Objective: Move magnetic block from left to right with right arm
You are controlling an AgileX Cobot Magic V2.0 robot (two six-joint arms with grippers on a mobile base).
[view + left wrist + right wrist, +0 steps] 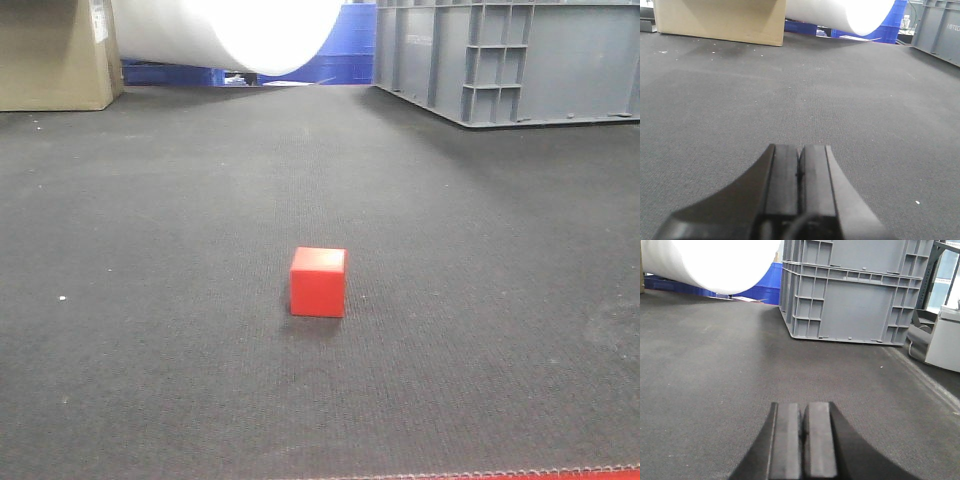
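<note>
The magnetic block (318, 281), a small plain red cube, rests alone on the dark grey mat near the middle of the front view. No arm or gripper shows in that view. In the left wrist view my left gripper (799, 148) is shut, its two black fingers pressed together with nothing between them, low over bare mat. In the right wrist view my right gripper (801, 406) is likewise shut and empty above the mat. The block does not appear in either wrist view.
A large grey plastic crate (510, 55) stands at the back right, also large in the right wrist view as the crate (850, 290). A cardboard box (55, 50) sits back left. A white roll (230, 30) and blue bins (345, 45) lie behind.
</note>
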